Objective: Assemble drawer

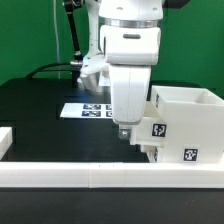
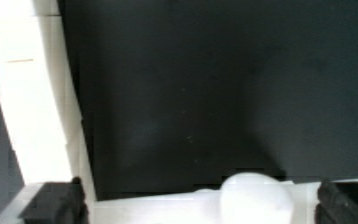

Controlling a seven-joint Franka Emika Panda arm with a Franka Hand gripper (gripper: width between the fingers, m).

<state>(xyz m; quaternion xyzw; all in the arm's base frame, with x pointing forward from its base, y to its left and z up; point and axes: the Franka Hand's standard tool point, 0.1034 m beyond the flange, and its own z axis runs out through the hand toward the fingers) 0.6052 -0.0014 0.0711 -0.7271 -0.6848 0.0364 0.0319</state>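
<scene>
the drawer housing (image 1: 185,122) stood on the table (image 1: 40,110) at the exterior view's right, just behind the front border rail (image 1: 100,178). the marker board (image 1: 85,110) lay flat further back, left of the housing. the gripper (image 1: 128,136) hung between them, beside the housing's left face.

Readable words: none in either view.
Brand names: none legible.
Numbers: none legible.
Housing (image 1: 185,125): two black-and-white square tags on the faces toward the camera, one upper (image 1: 158,128), one lower (image 1: 191,155); coded patterns only, no letters or digits.
Marker board (image 1: 88,109): two rows of black-and-white square tags, partly covered by the arm; patterns too small to make out.
Arm casing (image 1: 128,45): plain white, no lettering that can be read.
Wrist view: dark surface and white parts, no tag, label or sign showing.
</scene>
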